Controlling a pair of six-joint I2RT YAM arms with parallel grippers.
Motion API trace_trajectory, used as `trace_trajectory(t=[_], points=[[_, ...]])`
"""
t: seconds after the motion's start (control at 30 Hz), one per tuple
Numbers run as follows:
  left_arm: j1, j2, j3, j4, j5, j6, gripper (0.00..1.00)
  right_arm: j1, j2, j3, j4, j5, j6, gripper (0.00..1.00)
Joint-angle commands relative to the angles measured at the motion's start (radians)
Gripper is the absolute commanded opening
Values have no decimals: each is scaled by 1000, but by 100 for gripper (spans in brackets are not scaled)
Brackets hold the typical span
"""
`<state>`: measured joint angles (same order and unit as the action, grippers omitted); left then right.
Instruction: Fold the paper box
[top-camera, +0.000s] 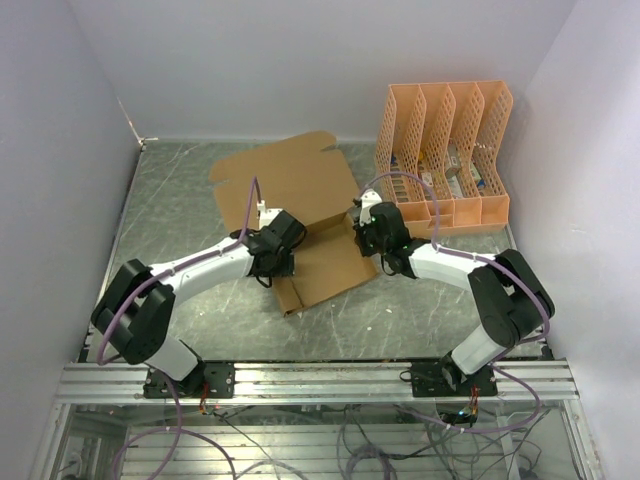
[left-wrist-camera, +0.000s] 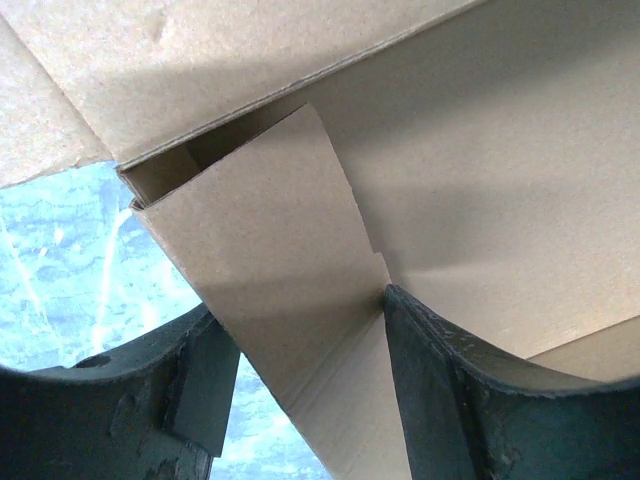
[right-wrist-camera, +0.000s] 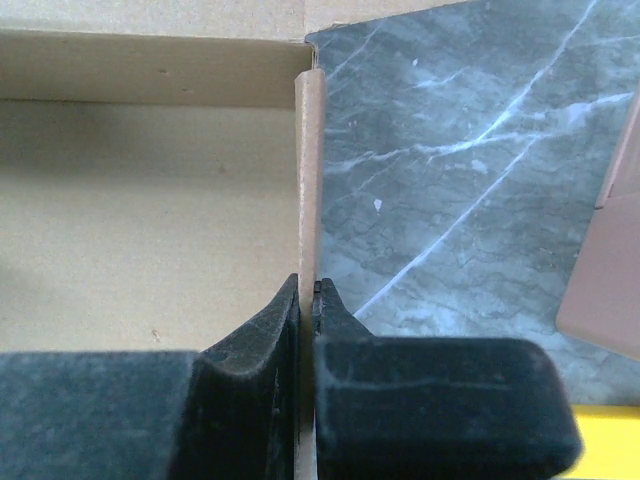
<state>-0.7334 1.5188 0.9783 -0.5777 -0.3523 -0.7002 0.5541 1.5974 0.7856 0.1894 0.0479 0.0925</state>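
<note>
From above, the left arm (top-camera: 225, 262) and right arm (top-camera: 440, 262) hide the left and right walls of the paper box (top-camera: 290, 185). Items (top-camera: 455, 172) in the orange file organizer (top-camera: 478, 212) are too small to tell; the right wrist view crops it.

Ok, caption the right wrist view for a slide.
Right gripper pinches an upright wall of the paper box, grey marbled table beside.
</note>
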Motion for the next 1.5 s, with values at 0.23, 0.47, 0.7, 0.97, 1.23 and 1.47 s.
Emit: trace_trajectory(t=[0.23,0.47,0.7,0.97,1.23,1.47], points=[[-7,-68,-35,45,27,-21,61,12,24,27,8,-39,-10,0],[-7,-4,-101,83,44,-33,39,11,22,27,7,-47,-8,0],[-6,124,-104,55,-19,-1,7,11,19,26,6,-57,-8,0],[-6,152,-54,9,-47,20,13,9,13,33,-5,-82,-17,0],[-5,128,10,-32,-46,37,40,-5,-3,34,-10,-106,-23,7],[-5,103,21,-38,-35,36,45,-6,-12,37,-15,-113,-38,22]])
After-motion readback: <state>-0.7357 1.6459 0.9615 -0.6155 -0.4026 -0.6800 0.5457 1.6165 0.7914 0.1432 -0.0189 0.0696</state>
